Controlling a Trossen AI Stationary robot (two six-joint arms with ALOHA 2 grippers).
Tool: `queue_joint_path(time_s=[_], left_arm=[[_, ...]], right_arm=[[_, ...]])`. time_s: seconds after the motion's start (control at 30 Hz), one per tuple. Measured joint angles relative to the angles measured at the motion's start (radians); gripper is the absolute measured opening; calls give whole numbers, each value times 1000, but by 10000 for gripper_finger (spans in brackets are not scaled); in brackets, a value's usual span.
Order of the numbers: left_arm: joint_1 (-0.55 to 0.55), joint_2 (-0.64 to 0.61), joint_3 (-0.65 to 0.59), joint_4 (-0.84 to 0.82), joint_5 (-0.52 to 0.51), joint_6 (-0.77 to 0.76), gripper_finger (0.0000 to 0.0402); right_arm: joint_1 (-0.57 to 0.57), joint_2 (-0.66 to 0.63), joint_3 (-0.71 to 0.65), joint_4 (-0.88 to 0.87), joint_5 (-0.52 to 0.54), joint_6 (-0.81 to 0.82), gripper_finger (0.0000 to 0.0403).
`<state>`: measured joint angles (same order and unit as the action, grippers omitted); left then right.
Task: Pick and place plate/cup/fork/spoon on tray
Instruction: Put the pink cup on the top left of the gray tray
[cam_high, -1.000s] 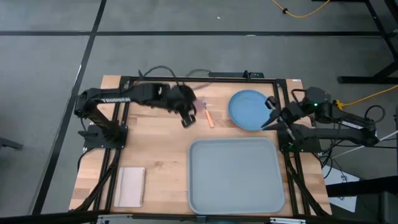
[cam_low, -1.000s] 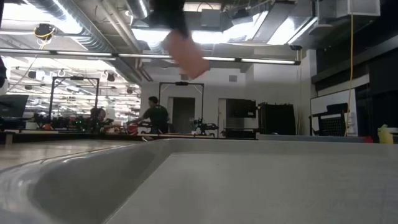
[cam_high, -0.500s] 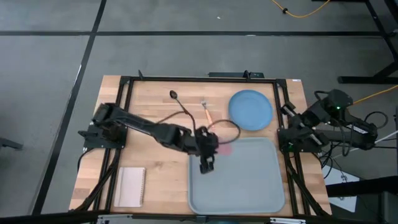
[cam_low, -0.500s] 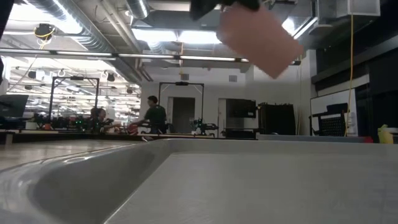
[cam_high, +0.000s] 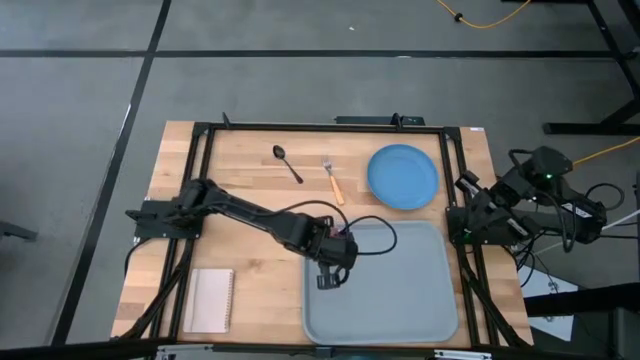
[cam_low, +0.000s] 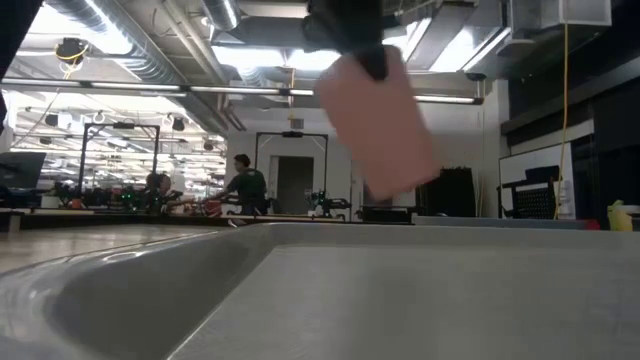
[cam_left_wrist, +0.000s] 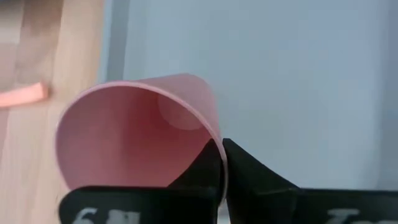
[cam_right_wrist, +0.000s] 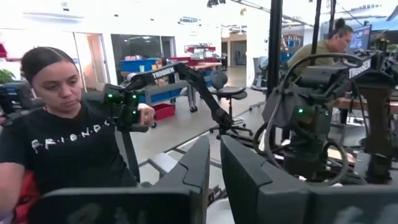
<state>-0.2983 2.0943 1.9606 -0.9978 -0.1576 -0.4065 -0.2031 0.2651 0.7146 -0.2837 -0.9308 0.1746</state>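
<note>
My left gripper (cam_high: 328, 276) hangs over the left part of the light grey-blue tray (cam_high: 400, 290), shut on the pink cup (cam_left_wrist: 137, 130). In the low view the cup (cam_low: 375, 125) hangs tilted above the tray floor. In the high view the gripper hides the cup. The light-blue plate (cam_high: 403, 177), the orange-handled fork (cam_high: 333, 182) and the dark spoon (cam_high: 288, 163) lie flat on the wood beyond the tray's far edge. My right gripper (cam_right_wrist: 215, 149) is drawn back at the table's right edge, raised, with only a narrow slit between its fingers. My left gripper pinches the cup's rim (cam_left_wrist: 214, 134), with one finger inside the cup and the other finger (cam_left_wrist: 249, 177) outside the wall. The fingers come from above. The cup hangs tilted below them, clear of the tray.
A small white notepad (cam_high: 210, 300) lies at the table's near left corner. A black frame (cam_high: 200, 135) borders the tabletop. People (cam_right_wrist: 56, 124) and other equipment show in the room beyond the table.
My left gripper has carried the cup from the far side, near the fork, toward the near edge over the tray's left part, then down toward the tray floor. The cup stays tilted in the hold. My right gripper has drawn back from the plate to the table's right edge.
</note>
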Motion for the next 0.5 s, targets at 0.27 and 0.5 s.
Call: queue_joint_path(time_s=[0.27, 0.5], left_arm=[[28, 42, -1, -45, 20, -11, 0], [25, 41, -2, -50, 42, -55, 14]], right_arm=[[0, -2, 0, -114, 56, -57, 46], [0, -2, 0, -152, 73, -82, 46]])
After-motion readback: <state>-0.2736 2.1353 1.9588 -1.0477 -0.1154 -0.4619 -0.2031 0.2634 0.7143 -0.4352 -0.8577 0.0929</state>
